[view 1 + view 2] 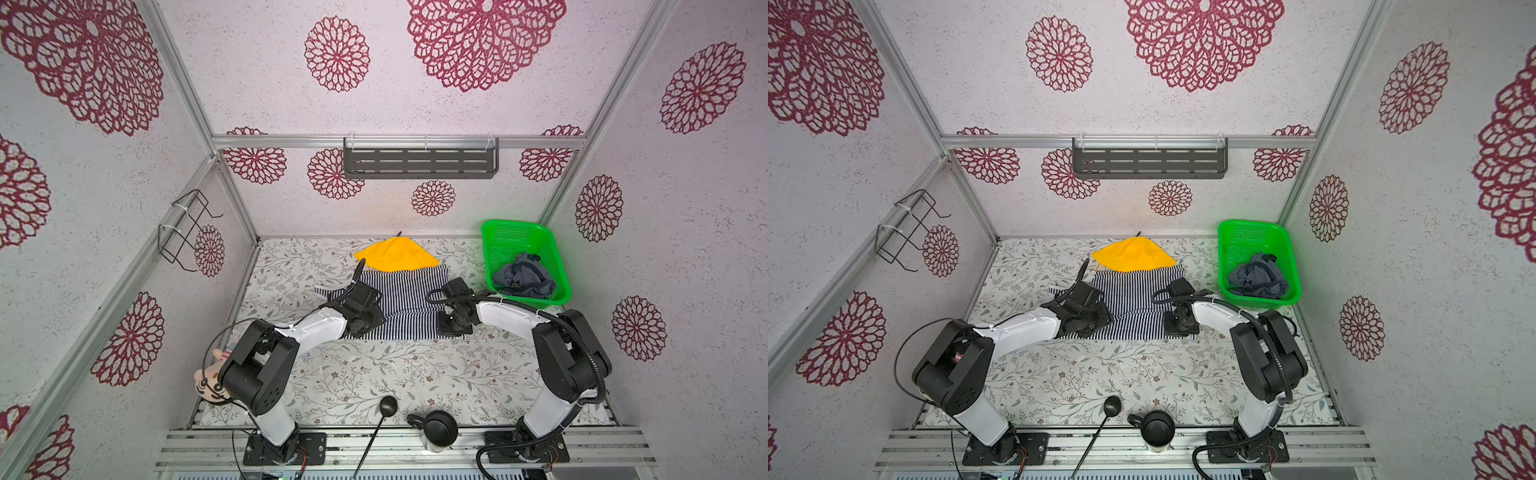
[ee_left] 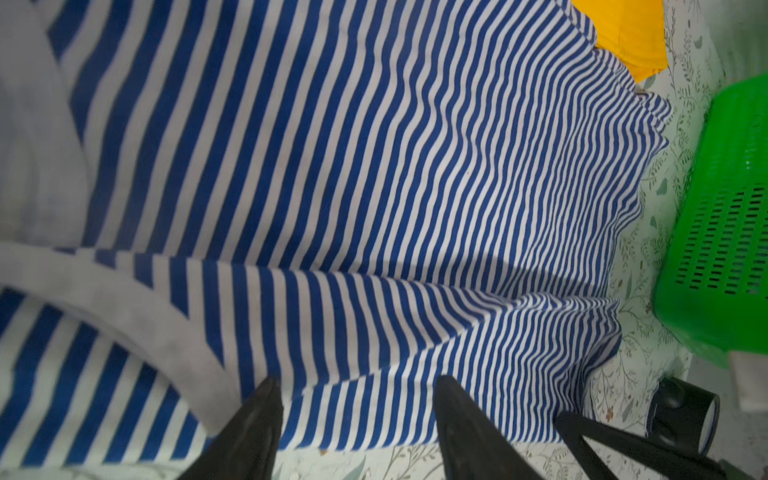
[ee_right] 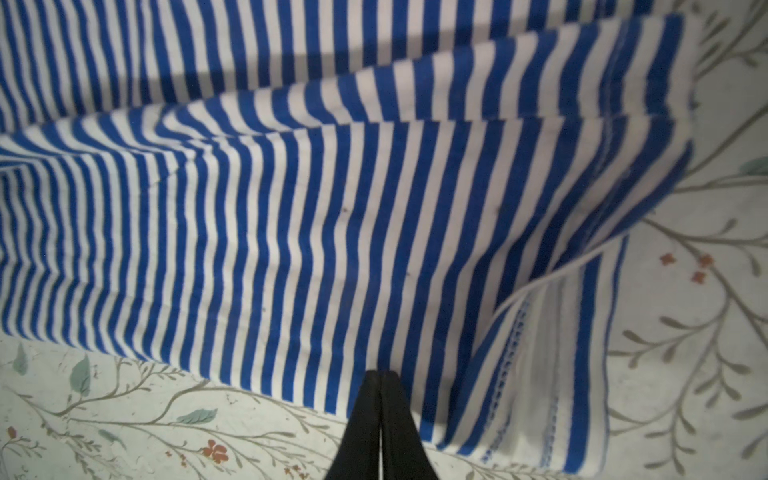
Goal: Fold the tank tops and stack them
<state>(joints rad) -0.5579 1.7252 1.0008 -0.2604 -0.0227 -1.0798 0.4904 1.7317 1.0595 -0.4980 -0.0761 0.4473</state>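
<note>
Striped top [image 1: 399, 299] flat on counter [image 1: 374, 374], hat [image 1: 395, 253] on far edge | right fingers [image 3: 365, 415] pinched shut on near edge | left fingers [image 2: 257, 424] parted, holding nothing | advice: left should pinch that edge too, then lift both level.

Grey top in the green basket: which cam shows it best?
Either top view: the grey top lies crumpled in the green basket, seen from above. The left wrist view shows only the basket's outer wall; the right wrist view shows neither.
</note>
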